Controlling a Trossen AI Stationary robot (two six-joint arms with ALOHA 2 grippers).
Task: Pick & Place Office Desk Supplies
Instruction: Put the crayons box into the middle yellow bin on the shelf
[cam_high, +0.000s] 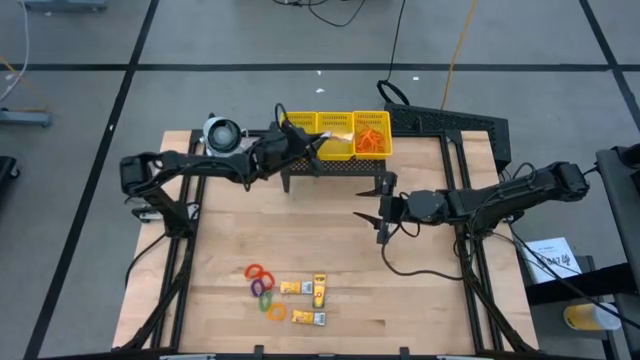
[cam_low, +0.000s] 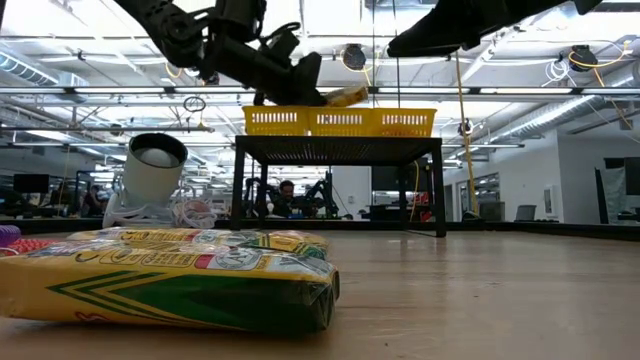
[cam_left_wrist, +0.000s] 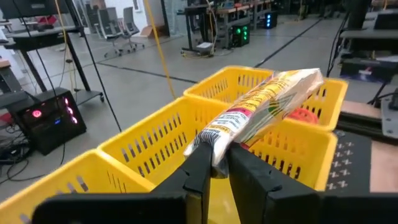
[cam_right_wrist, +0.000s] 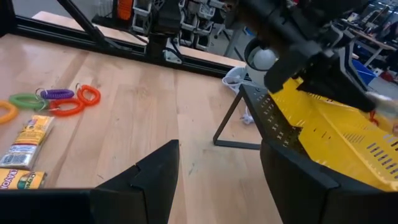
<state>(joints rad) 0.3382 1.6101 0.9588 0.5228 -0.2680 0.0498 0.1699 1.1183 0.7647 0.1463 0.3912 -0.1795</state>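
My left gripper (cam_high: 318, 147) is shut on a yellow-orange packet (cam_left_wrist: 261, 106) over the middle compartment of the yellow mesh basket (cam_high: 300, 123), which stands on a dark stand at the table's far side. Orange rubber bands (cam_high: 371, 140) fill its right compartment. My right gripper (cam_high: 381, 205) is open and empty in front of the stand, over the table. Three more packets (cam_high: 308, 297) and several coloured rings (cam_high: 263, 285) lie flat on the table near its front edge. My left gripper pinches the packet's near end (cam_left_wrist: 211, 138) between its two fingers. The packet sticks out forward past the fingertips, roughly level, lifted clear above the basket's middle compartment. In the low view it shows just over the basket's rim (cam_low: 345, 97).
A grey-white round device (cam_high: 222, 132) with a cord stands at the far left of the table, beside the stand. Bare wood lies between the stand and the items near the front edge. A large packet (cam_low: 180, 275) lies close before the low camera.
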